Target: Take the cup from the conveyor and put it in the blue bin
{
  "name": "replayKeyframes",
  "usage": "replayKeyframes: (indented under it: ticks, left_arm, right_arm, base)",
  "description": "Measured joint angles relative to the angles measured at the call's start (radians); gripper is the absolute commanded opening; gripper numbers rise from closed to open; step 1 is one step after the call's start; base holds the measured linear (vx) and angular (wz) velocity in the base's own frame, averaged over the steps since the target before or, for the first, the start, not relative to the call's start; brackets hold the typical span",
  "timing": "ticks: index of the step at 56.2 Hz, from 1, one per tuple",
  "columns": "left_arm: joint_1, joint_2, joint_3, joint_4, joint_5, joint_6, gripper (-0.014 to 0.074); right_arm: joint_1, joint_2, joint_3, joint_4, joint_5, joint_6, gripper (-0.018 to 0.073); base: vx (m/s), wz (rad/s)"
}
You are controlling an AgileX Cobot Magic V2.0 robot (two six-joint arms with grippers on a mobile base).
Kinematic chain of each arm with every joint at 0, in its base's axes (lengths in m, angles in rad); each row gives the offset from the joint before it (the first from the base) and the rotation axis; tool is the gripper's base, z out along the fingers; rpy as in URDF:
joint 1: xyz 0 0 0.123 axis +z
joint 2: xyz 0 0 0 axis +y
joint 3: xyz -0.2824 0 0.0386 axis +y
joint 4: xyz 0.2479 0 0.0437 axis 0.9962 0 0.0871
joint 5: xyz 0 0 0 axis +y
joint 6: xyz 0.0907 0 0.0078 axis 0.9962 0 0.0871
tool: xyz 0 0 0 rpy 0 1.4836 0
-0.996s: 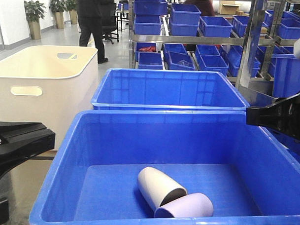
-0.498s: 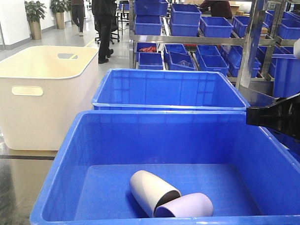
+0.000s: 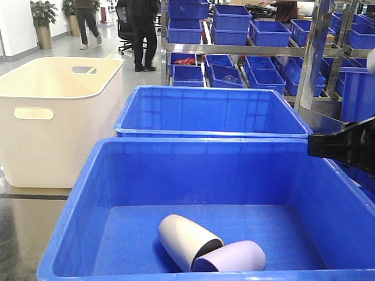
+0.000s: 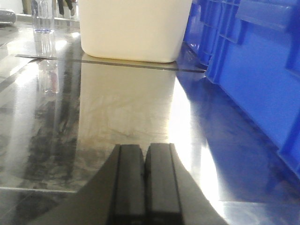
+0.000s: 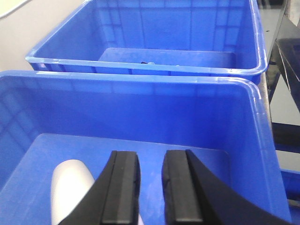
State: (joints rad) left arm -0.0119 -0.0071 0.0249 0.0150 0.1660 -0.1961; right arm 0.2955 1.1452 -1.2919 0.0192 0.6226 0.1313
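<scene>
— Where are the cups?
— Two cups (image 3: pixel 187 241) lie tipped in the blue bin (image 3: pixel 81 192). My right gripper (image 5: pixel 150 187) hangs narrowly parted, empty; left gripper (image 4: pixel 145 180) closed.
— Handling?
— Probably light, slick; take one across its wall.

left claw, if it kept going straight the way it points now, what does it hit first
Probably the cream-white plastic tub standing dead ahead of the shut left claw. Only bare, shiny steel tabletop lies between them. The big blue plastic bin stays off to the right, though depth is uncertain.
</scene>
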Motion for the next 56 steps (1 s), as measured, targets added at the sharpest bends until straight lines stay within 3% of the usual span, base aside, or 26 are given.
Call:
replayKeyframes:
  ticks: [56]
  left_arm:
    - [0.000, 0.000, 0.002, 0.001, -0.017, -0.004, -0.0006]
  right_arm:
    - [0.000, 0.000, 0.000, 0.000, 0.006, 0.000, 0.0227]
  base:
    - [0.00, 0.00]
